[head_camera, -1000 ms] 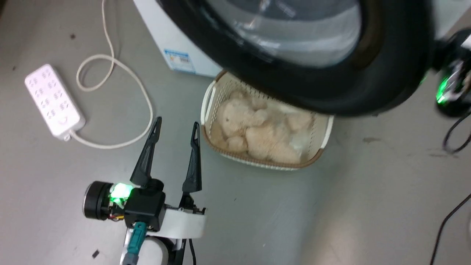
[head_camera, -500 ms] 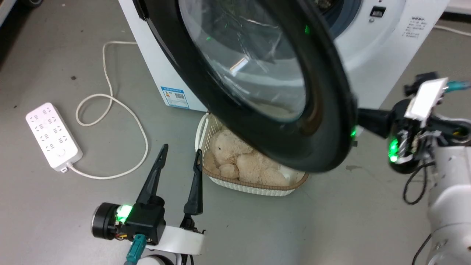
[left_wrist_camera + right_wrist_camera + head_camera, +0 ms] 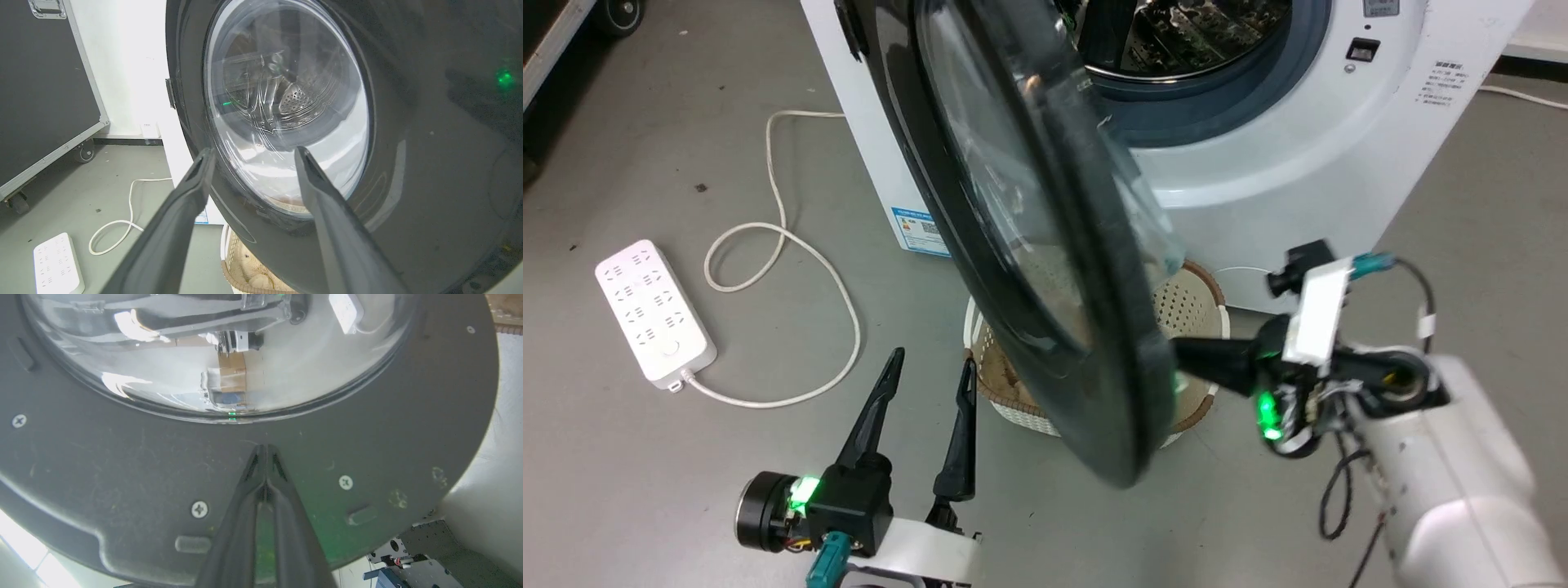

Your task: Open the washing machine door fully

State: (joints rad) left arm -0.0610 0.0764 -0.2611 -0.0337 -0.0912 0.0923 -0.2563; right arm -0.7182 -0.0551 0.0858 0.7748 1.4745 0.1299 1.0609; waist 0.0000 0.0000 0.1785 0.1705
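Above the grey floor (image 3: 645, 474), your washing machine door (image 3: 1029, 245) is hanging half open over a basket (image 3: 1192, 306). Your right gripper (image 3: 1180, 353), fingers closed together, is touching the door's inner face; your left gripper (image 3: 934, 359) is hovering spread, empty.

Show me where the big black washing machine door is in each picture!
Head view: the washing machine door stands edge-on, slanting from top centre to bottom centre.
Left wrist view: its outer face covers the centre and right.
Right wrist view: its inner face spans most of the picture.
Shared landmark: the white power strip, through the glass in the right wrist view.
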